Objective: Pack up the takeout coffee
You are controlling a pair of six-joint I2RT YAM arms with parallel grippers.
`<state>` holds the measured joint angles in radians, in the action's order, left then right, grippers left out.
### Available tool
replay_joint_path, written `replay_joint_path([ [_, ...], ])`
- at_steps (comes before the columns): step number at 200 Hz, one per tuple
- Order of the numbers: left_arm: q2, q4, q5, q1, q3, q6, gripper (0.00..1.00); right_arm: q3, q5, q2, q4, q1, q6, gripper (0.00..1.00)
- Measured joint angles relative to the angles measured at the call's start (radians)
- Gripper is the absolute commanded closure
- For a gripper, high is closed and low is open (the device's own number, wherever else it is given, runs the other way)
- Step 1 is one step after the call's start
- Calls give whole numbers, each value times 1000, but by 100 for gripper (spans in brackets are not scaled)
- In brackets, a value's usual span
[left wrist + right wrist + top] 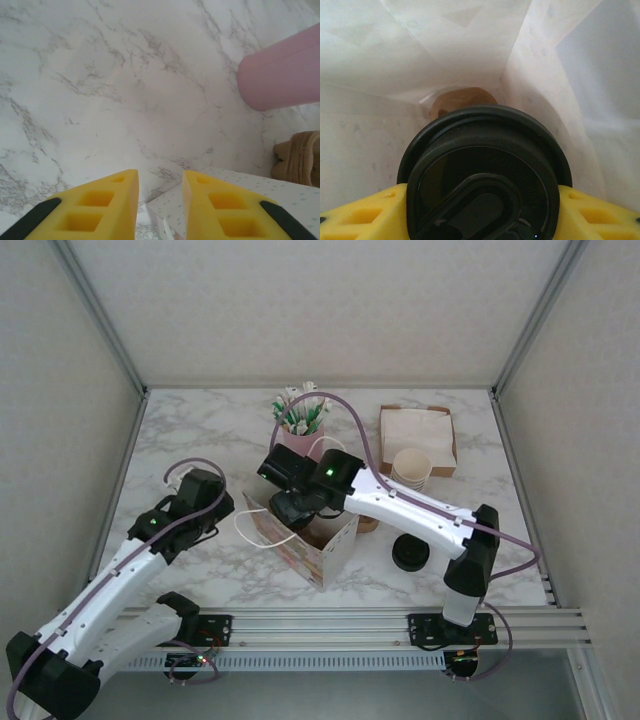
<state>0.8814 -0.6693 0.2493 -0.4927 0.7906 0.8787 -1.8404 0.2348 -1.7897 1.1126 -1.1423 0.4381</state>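
Observation:
The takeout coffee point(482, 175) shows its round black lid from above, and my right gripper point(482, 194) is shut on it, a yellow finger on each side of the cup. Both are down inside the white paper bag point(445, 50), whose walls rise all around. From above, the right gripper point(295, 508) reaches into the open top of the bag point(325, 548) at the table's middle. My left gripper point(160, 175) hovers open just left of the bag point(250, 190), with the bag's corner below its fingers. The left gripper point(222, 502) sits by the bag's white handle.
A pink cup point(300, 440) of sachets stands behind the bag. A stack of lidless cream cups point(411, 467) and a box of napkins point(418, 432) are at the back right. Loose black lids point(410, 552) lie right of the bag. A stack of cardboard cup sleeves is beside it.

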Motion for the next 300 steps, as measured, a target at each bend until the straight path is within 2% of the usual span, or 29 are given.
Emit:
replay_joint_path([
  [57, 0, -28, -18, 56, 56, -31, 60, 28, -30, -79, -8, 16, -5, 53],
  [139, 0, -32, -146, 89, 154, -93, 37, 93, -30, -76, -127, 20, -8, 54],
  [163, 1, -32, -185, 89, 201, -122, 33, 93, -30, -73, -129, 21, -8, 54],
  [212, 32, -31, -355, 91, 296, -197, 36, 80, -19, -71, -102, 21, -8, 54],
  [238, 68, -32, -479, 91, 338, -251, 42, 75, -11, -67, -89, 21, -8, 54],
  [258, 101, -45, -555, 91, 362, -299, 52, 74, -6, -66, -80, 21, -8, 54],
  [276, 137, -70, -599, 91, 379, -342, 59, 73, 0, -66, -76, 21, -8, 54],
  [300, 189, -112, -629, 91, 391, -401, 63, 73, 0, -65, -75, 21, -8, 54],
])
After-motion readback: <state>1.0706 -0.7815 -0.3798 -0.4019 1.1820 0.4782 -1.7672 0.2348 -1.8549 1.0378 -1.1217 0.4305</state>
